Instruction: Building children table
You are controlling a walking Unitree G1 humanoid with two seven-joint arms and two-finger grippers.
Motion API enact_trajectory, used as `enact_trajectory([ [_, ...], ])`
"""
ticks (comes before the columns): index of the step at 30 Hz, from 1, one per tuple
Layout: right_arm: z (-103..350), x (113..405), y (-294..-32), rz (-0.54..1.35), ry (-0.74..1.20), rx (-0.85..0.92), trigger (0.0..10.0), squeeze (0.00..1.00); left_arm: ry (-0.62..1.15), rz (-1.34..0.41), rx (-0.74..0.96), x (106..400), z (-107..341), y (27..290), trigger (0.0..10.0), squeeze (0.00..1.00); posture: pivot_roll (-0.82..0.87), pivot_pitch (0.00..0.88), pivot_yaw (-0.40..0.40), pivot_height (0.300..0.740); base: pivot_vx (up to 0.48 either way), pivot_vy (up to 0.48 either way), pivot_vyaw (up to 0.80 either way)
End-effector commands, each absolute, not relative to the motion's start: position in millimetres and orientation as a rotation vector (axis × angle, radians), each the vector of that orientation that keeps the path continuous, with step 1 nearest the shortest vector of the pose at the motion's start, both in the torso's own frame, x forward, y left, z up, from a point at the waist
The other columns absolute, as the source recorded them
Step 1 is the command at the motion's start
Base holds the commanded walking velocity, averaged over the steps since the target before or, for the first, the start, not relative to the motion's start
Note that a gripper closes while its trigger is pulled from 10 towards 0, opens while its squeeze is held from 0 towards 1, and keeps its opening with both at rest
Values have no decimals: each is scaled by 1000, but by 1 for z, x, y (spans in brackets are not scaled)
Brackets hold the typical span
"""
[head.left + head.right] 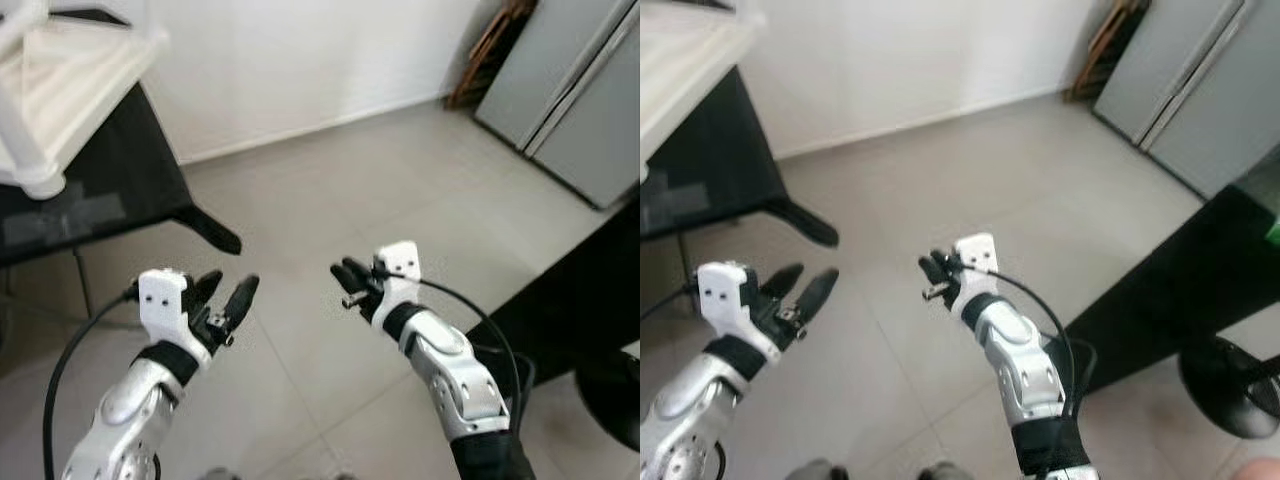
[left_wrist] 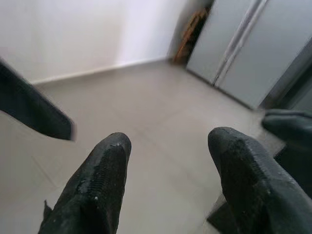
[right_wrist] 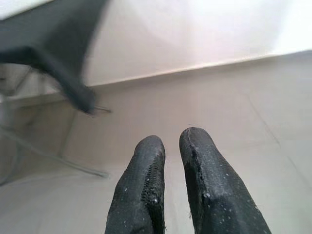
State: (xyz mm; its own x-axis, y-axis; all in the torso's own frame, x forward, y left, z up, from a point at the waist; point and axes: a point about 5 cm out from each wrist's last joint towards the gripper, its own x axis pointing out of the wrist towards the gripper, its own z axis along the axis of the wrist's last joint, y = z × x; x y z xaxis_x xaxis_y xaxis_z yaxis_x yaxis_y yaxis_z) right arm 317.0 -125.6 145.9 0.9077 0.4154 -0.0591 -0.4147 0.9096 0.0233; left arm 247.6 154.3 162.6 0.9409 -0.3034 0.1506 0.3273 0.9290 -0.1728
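Note:
A white wooden piece of the children's table (image 1: 60, 75) lies on a black surface (image 1: 130, 170) at the far left, with a round white leg end (image 1: 40, 183) at its edge. Both arms are raised over the bare tiled floor, away from that piece. My left gripper (image 1: 232, 282) is open, its two black fingers (image 2: 105, 170) spread with nothing between them. My right gripper (image 1: 344, 270) is shut, its fingers (image 3: 146, 180) side by side and holding nothing.
A black table corner (image 1: 215, 233) reaches out over the grey floor tiles (image 1: 330, 190). Grey cabinet doors (image 1: 580, 100) stand at the far right, wooden items (image 1: 490, 50) lean in the corner. A black tabletop (image 1: 580, 290) and a round black base (image 1: 1230, 385) lie at my right.

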Motion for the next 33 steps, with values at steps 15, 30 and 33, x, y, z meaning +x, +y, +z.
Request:
enact_trajectory([
  [15,140,320,-128,357,96,5,10000,0,-109,-243,-151,254,153,157,10000,0,0,227,-122,740,132,0,-213],
  [30,140,322,-126,369,95,-9,10000,0,-127,-257,-144,255,154,154,10000,0,-3,226,-126,740,348,0,-160],
  [33,140,322,-126,371,98,-15,10000,0,-128,-261,-144,255,155,154,10000,0,-4,225,-126,740,352,0,0],
])
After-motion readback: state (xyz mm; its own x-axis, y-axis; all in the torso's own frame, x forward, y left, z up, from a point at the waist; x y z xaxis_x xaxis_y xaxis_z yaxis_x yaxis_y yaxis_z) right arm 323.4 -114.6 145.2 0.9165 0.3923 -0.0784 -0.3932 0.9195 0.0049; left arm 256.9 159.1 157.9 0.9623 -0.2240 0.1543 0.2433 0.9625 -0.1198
